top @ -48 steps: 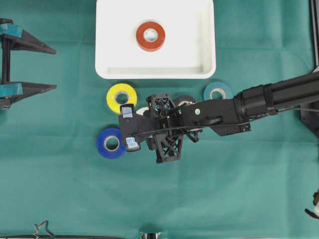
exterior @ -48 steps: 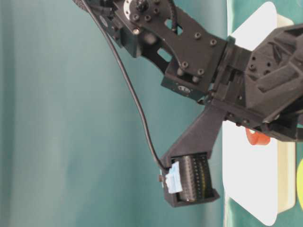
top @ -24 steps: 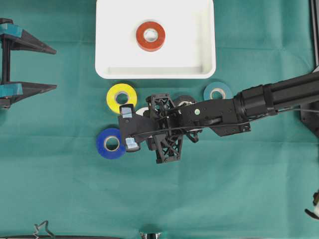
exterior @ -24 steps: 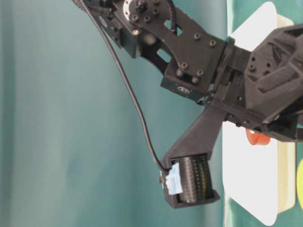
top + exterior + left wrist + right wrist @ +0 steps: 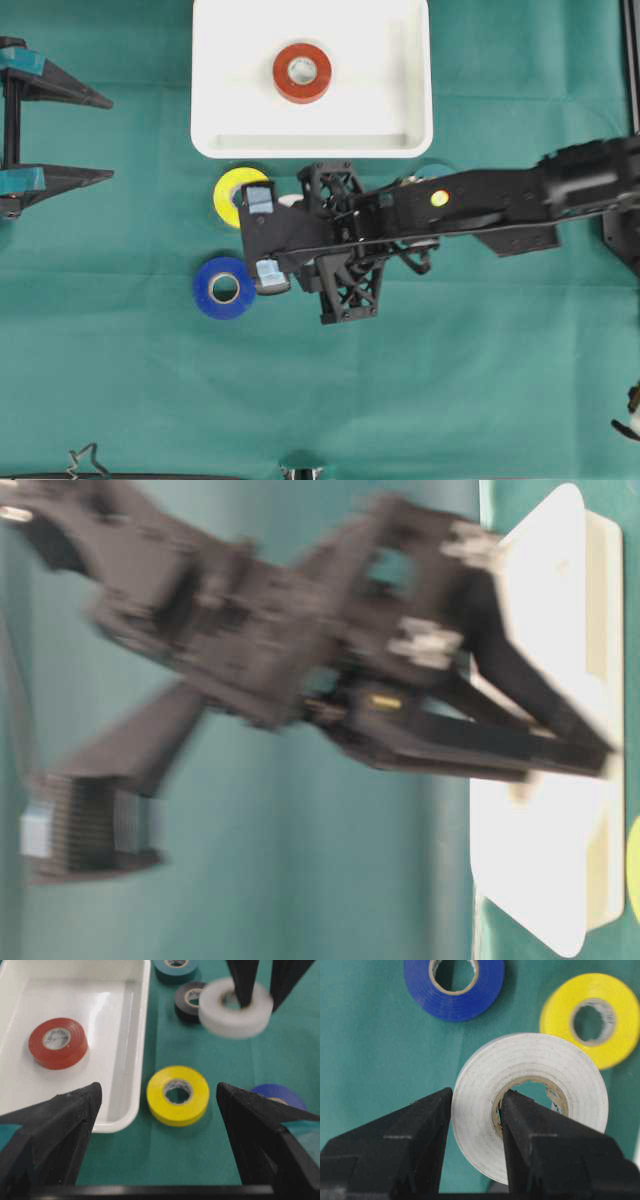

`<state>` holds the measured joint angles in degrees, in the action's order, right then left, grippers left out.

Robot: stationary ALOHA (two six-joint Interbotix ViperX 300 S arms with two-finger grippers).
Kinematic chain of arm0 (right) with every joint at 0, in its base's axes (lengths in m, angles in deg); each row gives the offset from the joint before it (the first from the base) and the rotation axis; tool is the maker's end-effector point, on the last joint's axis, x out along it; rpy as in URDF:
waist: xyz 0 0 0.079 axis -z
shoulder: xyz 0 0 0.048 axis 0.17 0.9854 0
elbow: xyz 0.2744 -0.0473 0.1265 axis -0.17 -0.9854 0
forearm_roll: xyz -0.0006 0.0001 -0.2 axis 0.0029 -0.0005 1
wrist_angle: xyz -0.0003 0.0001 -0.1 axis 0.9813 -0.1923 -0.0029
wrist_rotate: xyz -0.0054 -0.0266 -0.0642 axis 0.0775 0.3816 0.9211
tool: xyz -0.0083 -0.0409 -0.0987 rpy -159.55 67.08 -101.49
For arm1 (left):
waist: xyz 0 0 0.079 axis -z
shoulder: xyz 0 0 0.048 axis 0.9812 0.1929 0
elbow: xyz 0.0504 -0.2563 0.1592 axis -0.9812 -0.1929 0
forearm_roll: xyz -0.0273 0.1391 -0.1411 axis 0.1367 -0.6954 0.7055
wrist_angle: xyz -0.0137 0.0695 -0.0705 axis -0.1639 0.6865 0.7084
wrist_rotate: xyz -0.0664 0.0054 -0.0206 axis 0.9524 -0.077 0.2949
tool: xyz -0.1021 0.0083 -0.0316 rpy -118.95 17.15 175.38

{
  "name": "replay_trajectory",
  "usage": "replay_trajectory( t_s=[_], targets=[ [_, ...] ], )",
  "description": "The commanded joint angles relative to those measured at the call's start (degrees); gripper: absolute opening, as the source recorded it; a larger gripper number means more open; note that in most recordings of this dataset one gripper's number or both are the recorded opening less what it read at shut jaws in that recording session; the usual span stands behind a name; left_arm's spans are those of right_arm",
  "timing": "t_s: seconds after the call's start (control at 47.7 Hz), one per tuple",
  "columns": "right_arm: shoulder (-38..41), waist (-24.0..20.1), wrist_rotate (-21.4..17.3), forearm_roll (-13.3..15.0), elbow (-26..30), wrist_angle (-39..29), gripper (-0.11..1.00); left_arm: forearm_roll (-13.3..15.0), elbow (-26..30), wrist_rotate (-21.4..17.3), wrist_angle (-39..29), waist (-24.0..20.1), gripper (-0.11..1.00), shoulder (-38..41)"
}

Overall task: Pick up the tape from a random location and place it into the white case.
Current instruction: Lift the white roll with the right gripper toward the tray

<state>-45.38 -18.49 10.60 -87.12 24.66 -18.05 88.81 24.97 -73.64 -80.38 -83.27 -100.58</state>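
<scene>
1. The right gripper (image 5: 472, 1135) is clamped on a white roll of tape (image 5: 530, 1105): one black finger sits inside the cardboard core and the other presses the roll's outer wall, so the band is pinched between them.

2. The left wrist view shows that white roll (image 5: 236, 1007) hanging off the green cloth (image 5: 175, 1160), with the two dark fingers (image 5: 245, 980) coming down into and beside its hole; the roll looks slightly blurred there.

3. From overhead, the right arm reaches across from the right edge, and its gripper (image 5: 262, 235) sits between a yellow roll of tape (image 5: 236, 193) and a blue roll of tape (image 5: 222, 288). Only a sliver of the white roll shows beside the arm.

4. The white case (image 5: 411, 100), a shallow white rectangular plastic tray with rounded corners, lies at the top middle of the cloth, with a red roll of tape (image 5: 302, 72) lying flat inside it. The held white roll is outside the case, near its lower rim.

5. In the left wrist view, a black roll of tape (image 5: 187, 1002) and a teal roll of tape (image 5: 175, 967) lie on the cloth just right of the case, partly behind the white roll.

6. The left gripper (image 5: 157, 1125) has its jaws wide apart, gripping nothing, and overhead it is at the left edge (image 5: 60, 135).

7. The table-level view is badly smeared; the arm there is probably the right one, but its grip cannot be read.
</scene>
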Motion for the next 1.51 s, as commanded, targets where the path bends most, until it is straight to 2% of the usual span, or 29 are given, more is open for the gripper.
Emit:
replay_trajectory(
  t_s=[0.0, 0.273, 0.692, 1.488],
  targets=[
    [-4.04, 0.00, -0.18, 0.44, 2.72, -2.99, 0.33, 0.09, 0.79, 0.00, 0.26, 0.18, 0.94, 0.26],
    [-7.38, 0.00, -0.26, 2.02, 7.03, -12.92, 0.33, 0.09, 0.79, 0.00, 0.35, 0.18, 0.94, 0.26],
    [-10.37, 0.00, -0.35, 4.75, 13.01, -21.88, 0.33, 0.09, 0.88, 0.09, 0.26, 0.18, 0.94, 0.26],
    [-10.46, -0.09, -0.53, 5.27, 13.36, -22.50, 0.33, 0.09, 0.88, 0.00, 0.26, 0.18, 0.94, 0.26]
  ],
)
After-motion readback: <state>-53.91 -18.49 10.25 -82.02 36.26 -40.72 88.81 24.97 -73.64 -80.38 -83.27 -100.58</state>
